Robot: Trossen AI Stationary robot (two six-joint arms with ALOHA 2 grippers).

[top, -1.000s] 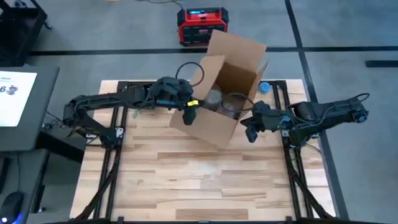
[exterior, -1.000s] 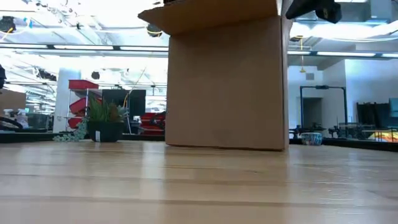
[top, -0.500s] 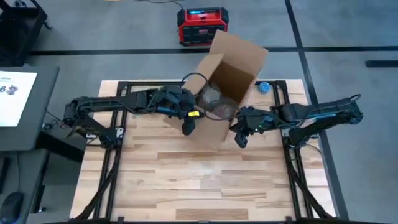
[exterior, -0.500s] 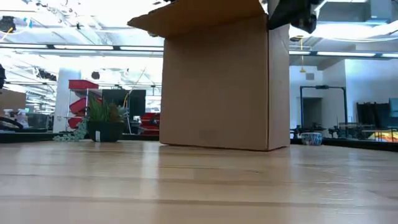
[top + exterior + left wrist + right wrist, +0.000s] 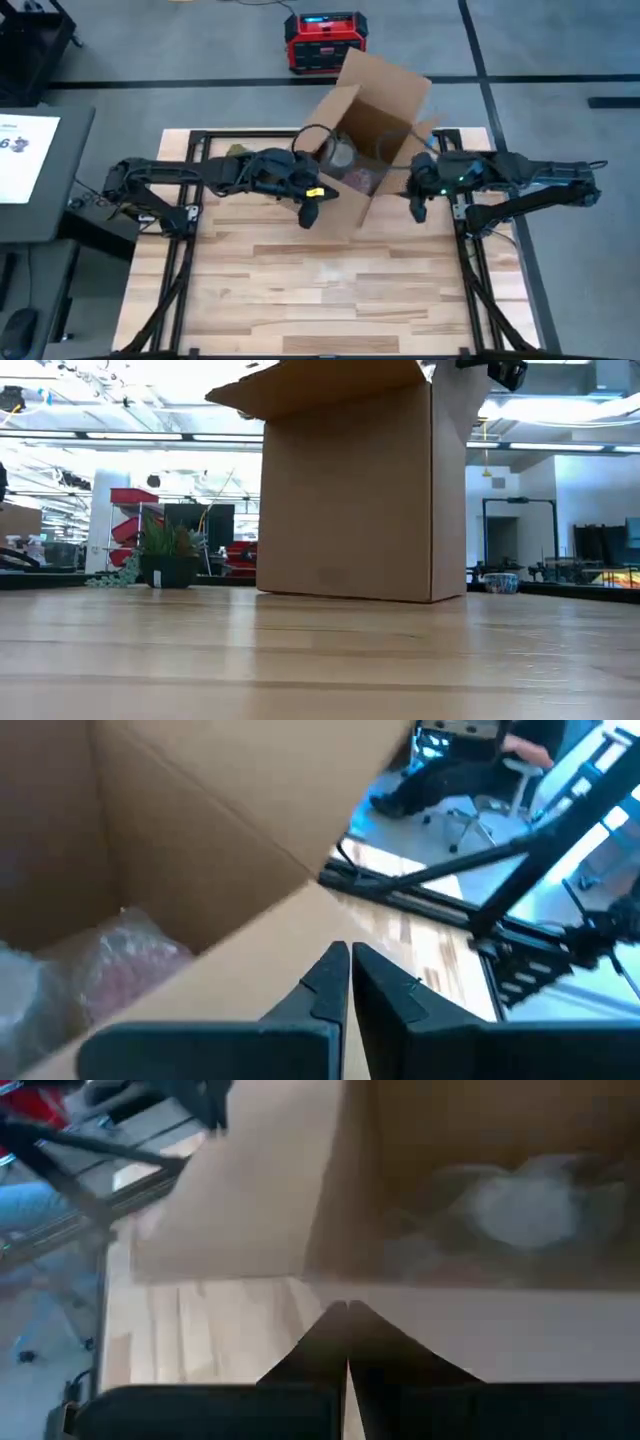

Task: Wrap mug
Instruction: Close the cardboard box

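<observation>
Nearest the table's front edge: left gripper (image 5: 309, 212), fingers pressed together with no gap, holding nothing, tips just outside the near-left wall of the cardboard box (image 5: 366, 150). Right gripper (image 5: 416, 208) likewise closed and empty, hanging at the box's near-right corner.

Key relation: wrapped mug (image 5: 120, 970) sits on the box floor, beyond and below both grippers, over the rim. Left wrist view shows it as a pinkish bundle in clear wrap, just inside the wall in front of the left fingers, so I judge the left arm nearer. Its long axis can't be read through the wrap.

Count: one box, flaps open. One wrapped bundle for sure; right wrist view shows a pale lump (image 5: 520, 1205) inside, possibly a second bundle.
</observation>
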